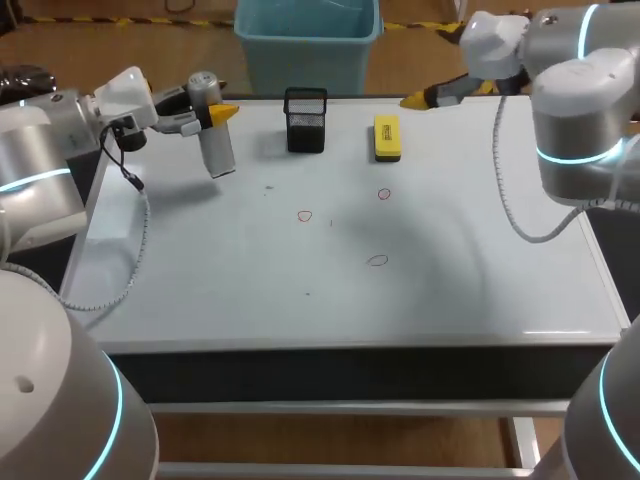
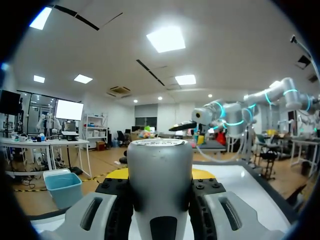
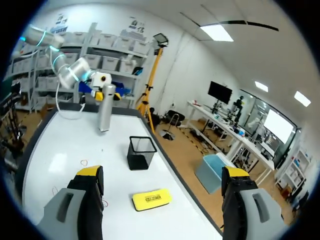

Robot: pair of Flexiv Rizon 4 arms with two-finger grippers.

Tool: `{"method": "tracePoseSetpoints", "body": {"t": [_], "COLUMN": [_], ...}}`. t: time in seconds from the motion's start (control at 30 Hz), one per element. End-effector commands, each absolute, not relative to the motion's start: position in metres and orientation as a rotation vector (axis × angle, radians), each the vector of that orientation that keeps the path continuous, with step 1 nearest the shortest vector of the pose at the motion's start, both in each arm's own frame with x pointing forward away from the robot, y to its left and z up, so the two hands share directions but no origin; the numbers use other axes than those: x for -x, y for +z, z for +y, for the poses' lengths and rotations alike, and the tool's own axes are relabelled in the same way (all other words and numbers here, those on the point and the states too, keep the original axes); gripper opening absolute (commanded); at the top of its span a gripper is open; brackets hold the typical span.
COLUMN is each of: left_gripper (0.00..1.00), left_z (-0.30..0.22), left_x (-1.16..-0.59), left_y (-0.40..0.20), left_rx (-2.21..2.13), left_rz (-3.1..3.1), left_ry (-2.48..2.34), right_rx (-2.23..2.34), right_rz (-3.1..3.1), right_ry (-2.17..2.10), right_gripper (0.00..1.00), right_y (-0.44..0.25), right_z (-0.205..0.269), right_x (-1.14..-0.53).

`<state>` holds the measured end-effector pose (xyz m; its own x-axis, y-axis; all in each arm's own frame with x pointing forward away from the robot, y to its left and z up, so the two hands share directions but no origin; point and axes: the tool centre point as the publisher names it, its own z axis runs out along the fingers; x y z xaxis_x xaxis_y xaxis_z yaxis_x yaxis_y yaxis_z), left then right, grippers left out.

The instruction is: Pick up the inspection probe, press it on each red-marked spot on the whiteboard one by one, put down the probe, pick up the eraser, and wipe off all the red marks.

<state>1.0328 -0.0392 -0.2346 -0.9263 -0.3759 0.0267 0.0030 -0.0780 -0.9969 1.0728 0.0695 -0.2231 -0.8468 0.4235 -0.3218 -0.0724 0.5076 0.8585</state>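
Observation:
My left gripper (image 1: 215, 113) is shut on the silver cylindrical probe (image 1: 213, 135), held tilted above the far left of the whiteboard (image 1: 450, 280). In the left wrist view the probe (image 2: 160, 185) fills the space between the fingers (image 2: 225, 212). Three red circles (image 1: 305, 215), (image 1: 384, 194), (image 1: 377, 260) lie mid-board. The yellow eraser (image 1: 387, 137) rests at the far edge. My right gripper (image 1: 415, 100) hovers open and empty above the far right edge. From the right wrist view, the eraser (image 3: 151, 199) lies under its open fingers (image 3: 90, 172) and the probe (image 3: 106, 107) shows far ahead.
A black mesh holder (image 1: 306, 120) stands at the far edge, left of the eraser, between the probe and the eraser. The right wrist view shows the holder (image 3: 140, 152) just beyond the eraser. Bare board stretches across the near half and the right side.

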Motion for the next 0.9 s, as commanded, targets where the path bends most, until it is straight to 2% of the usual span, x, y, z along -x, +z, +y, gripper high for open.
{"method": "tracePoseSetpoints", "body": {"t": [0.03,0.37,0.63,0.8,0.9], "left_gripper": [0.0,0.0,0.0,0.0,0.0], "left_z": [-0.04,-0.04,-0.04,-0.04,-0.04], "left_x": [-1.033,-1.033,-1.033,-1.033,-1.033], "left_y": [-0.234,-0.234,-0.234,-0.234,-0.234], "left_rx": [0.407,0.407,0.407,0.407,0.407], "left_rz": [1.93,1.93,1.93,1.93,1.93], "left_ry": [-2.091,-2.091,-2.091,-2.091,-2.091], "right_rx": [0.308,0.945,1.334,1.401,1.197], "right_rz": [2.575,2.649,2.669,2.668,2.772], "right_ry": [1.111,0.781,0.45,0.225,0.291], "right_gripper": [1.0,1.0,1.0,1.0,1.0], "right_y": [-0.23,-0.25,-0.275,-0.29,-0.292], "right_z": [0.081,0.102,0.101,0.089,0.084], "right_x": [-1.09,-1.099,-1.101,-1.106,-1.109]}}
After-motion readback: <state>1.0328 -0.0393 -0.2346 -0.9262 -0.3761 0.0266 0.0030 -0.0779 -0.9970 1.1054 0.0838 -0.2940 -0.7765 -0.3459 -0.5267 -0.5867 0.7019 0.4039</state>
